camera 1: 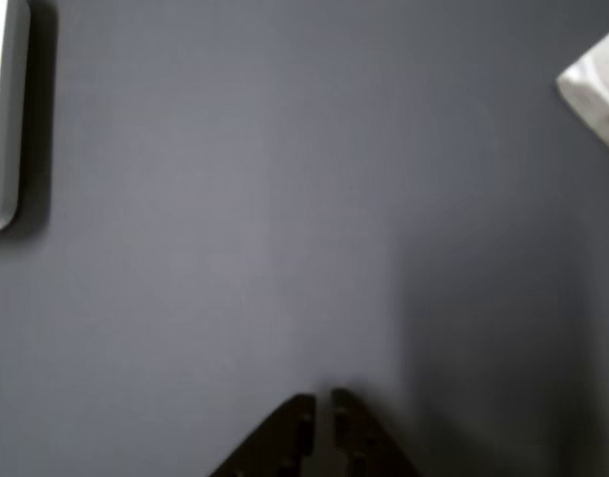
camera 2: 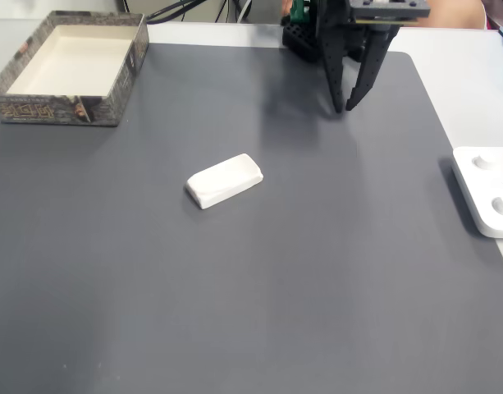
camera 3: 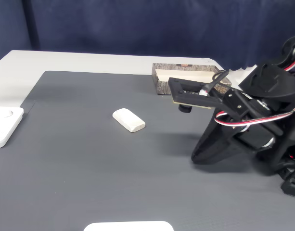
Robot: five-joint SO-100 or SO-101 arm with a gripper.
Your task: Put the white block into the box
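Note:
The white block (camera 2: 225, 180) lies flat on the grey mat near its middle, also seen as the white block (camera 3: 129, 120) and cut off at the upper right as the white block (camera 1: 597, 84). The box (camera 2: 58, 108) sits empty at the mat's far left corner; in another fixed view the box (camera 3: 161, 86) stands behind the arm. My gripper (camera 2: 345, 107) hangs tips-down over the mat's far right part, well away from block and box. The gripper (camera 1: 324, 407) is shut with only a thin slit between its tips and holds nothing. The gripper (camera 3: 198, 156) nearly touches the mat.
A large white rounded plastic device (camera 2: 485, 193) rests at the mat's right edge, also seen as the device (camera 3: 5, 125) and the device (camera 1: 1, 109). Another white rounded object (camera 3: 128, 226) pokes in at the near edge. Open grey mat lies between gripper and block.

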